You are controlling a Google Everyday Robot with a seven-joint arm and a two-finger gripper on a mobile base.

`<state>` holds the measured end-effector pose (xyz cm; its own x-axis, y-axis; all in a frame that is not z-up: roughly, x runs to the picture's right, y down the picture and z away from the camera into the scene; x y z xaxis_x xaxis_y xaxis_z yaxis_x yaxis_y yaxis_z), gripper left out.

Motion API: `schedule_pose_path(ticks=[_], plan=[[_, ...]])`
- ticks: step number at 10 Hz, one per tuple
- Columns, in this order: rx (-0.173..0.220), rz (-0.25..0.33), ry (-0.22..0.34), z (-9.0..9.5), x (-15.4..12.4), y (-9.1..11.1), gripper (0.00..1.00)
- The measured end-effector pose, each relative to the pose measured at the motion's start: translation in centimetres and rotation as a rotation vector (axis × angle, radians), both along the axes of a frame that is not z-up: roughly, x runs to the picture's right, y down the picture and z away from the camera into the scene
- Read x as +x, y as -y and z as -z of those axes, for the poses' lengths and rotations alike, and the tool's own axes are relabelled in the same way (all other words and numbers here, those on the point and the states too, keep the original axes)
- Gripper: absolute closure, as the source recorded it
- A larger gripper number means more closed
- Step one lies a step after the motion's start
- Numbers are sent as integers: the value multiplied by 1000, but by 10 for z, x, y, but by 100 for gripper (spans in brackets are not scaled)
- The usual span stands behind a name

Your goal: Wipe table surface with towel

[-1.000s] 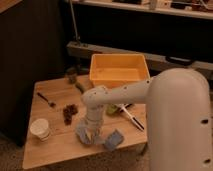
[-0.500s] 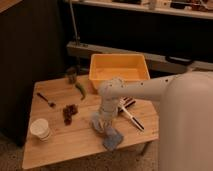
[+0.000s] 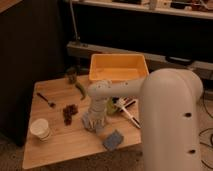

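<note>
A small blue-grey towel (image 3: 114, 140) lies crumpled on the wooden table (image 3: 55, 150) near its front edge. My gripper (image 3: 93, 121) points straight down at the table's middle, a little left of and behind the towel. Its tip is at or just above the wood, with something greyish around it that I cannot make out. The white arm (image 3: 117, 90) reaches in from the right and hides part of the table behind it.
A yellow bin (image 3: 119, 70) stands at the table's back. A white paper cup (image 3: 40, 129) stands front left, with a dark cluster (image 3: 69, 113), a fork (image 3: 46, 100), a green item (image 3: 80, 90) and a dark jar (image 3: 72, 76) behind it. White and red items (image 3: 129, 113) lie to the right.
The gripper moved right along the table, then slightly back and left, staying low. The blue-grey towel has stayed in about the same spot.
</note>
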<state>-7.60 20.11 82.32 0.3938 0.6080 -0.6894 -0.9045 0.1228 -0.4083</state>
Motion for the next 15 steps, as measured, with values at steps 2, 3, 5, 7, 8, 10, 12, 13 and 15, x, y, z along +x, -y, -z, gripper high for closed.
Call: schedule_pose_path(ticks=[2, 3, 5, 7, 8, 10, 12, 13, 15], plan=[[40, 0, 47, 3, -36, 8, 100], [48, 1, 59, 5, -41, 9, 100], [56, 14, 110, 14, -57, 6, 100], [36, 46, 154, 30, -74, -11, 100], [18, 62, 173, 40, -80, -23, 100], [-37, 116, 200, 69, -77, -51, 100], [-69, 139, 190, 86, -55, -65, 100], [-88, 142, 166, 89, -37, -70, 100], [-120, 126, 97, 80, -1, -74, 100]])
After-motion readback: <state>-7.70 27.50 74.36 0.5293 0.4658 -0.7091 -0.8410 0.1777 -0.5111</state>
